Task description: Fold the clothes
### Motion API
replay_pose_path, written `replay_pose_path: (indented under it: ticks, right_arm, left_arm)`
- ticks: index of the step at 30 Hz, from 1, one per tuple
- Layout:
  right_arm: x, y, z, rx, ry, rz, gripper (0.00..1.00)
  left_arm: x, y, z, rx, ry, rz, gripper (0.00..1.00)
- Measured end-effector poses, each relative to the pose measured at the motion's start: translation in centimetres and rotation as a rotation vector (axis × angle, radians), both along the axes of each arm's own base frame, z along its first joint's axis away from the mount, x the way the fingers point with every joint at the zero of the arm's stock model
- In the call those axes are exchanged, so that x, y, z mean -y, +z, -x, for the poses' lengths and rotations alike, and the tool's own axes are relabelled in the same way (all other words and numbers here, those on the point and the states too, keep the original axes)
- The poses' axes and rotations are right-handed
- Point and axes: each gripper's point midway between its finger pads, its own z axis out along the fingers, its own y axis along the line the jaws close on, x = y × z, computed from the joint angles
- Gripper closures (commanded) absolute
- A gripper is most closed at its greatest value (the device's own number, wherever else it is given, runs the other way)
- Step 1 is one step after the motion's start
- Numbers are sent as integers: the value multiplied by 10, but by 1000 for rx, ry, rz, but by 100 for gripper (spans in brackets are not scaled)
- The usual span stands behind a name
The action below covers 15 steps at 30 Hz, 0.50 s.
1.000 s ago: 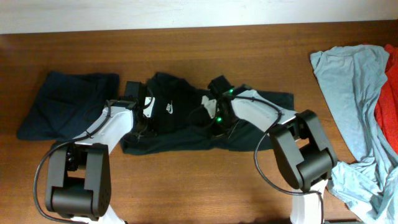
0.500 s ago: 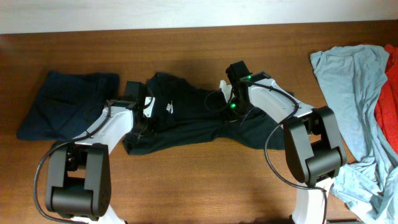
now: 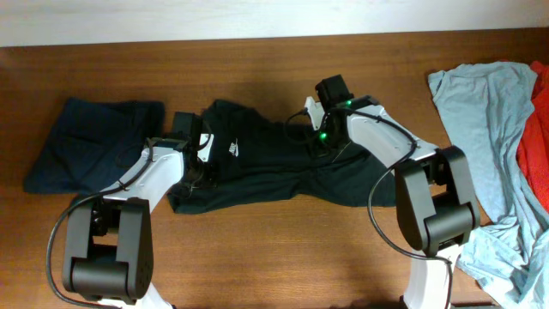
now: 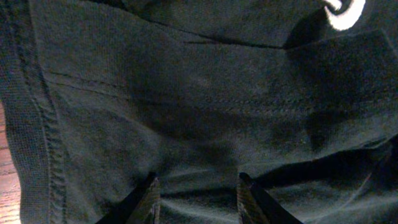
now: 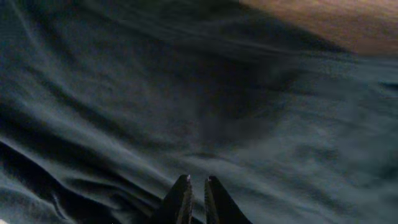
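The black T-shirt (image 3: 257,167) lies crumpled across the middle of the table, its white chest logo (image 3: 233,151) facing up. My left gripper (image 3: 197,167) rests on the shirt's left part, just left of the logo. In the left wrist view its jaws (image 4: 198,182) are open, with the tips down on the black cloth (image 4: 186,93) and the logo (image 4: 343,14) at the top right. My right gripper (image 3: 322,148) is over the shirt's right part. In the right wrist view its jaws (image 5: 194,182) are slightly open just above wrinkled cloth (image 5: 249,124), with none visibly bunched between them.
A folded dark-navy garment (image 3: 90,142) lies at the left. A light-blue garment (image 3: 480,120) and a red one (image 3: 537,129) are piled at the right edge. Bare brown table (image 3: 257,257) runs along the front. A strip of table (image 5: 323,18) shows beyond the shirt's edge.
My right gripper has moved up the shirt, toward its far edge. The shirt's lower right now shows. The left arm has not moved.
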Motion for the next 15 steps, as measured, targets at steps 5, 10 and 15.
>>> replay_pose_path:
  ticks: [5, 10, 15]
  right_arm:
    - [34, 31, 20, -171, -67, 41, 86]
    - [79, 53, 59, -386, -164, 75, 80]
    - [103, 43, 89, -524, -242, 88, 70]
  left_arm:
    - [-1, 0, 1, -4, -1, -3, 59]
    - [-1, -1, 2, -8, 0, -6, 59]
    - [-1, -1, 2, -8, 0, -6, 52]
